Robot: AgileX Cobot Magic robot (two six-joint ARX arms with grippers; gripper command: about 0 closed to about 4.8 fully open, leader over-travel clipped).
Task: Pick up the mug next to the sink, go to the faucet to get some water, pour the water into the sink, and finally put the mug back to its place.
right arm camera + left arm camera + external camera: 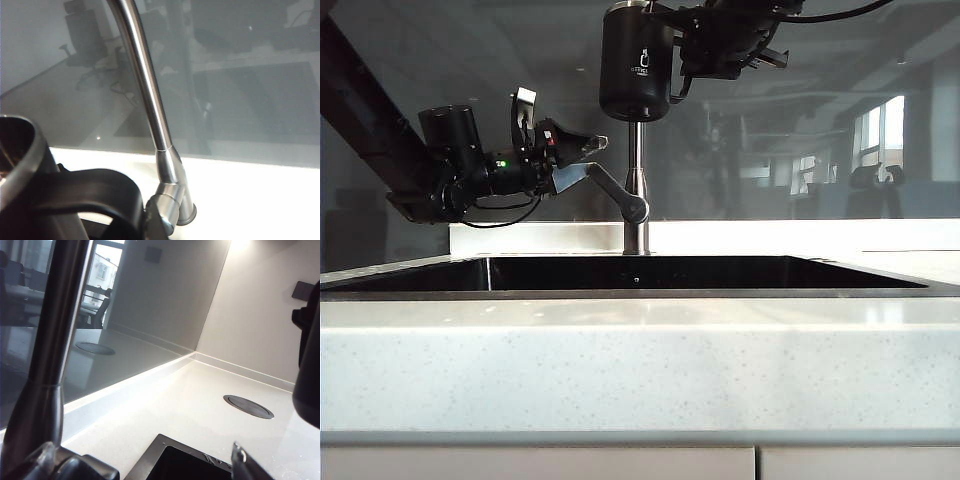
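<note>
My right jaws (682,62) clamp the mug (636,62) over the sink (620,273); left jaws (575,160) spread wide around the faucet (636,185) lever, holding nothing. Push too hard and water splashes.

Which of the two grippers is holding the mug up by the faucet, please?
The right gripper, high on the right, is shut on the mug. The left gripper is open, its fingers at the faucet lever.

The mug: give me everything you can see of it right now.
The mug is matte black and cylindrical, with a steel rim, a small white logo and a side handle. It hangs upright, high above the sink, in front of the faucet pipe. The right gripper is shut on its handle. The open left gripper sits lower, at the faucet lever, not touching the mug.
</note>
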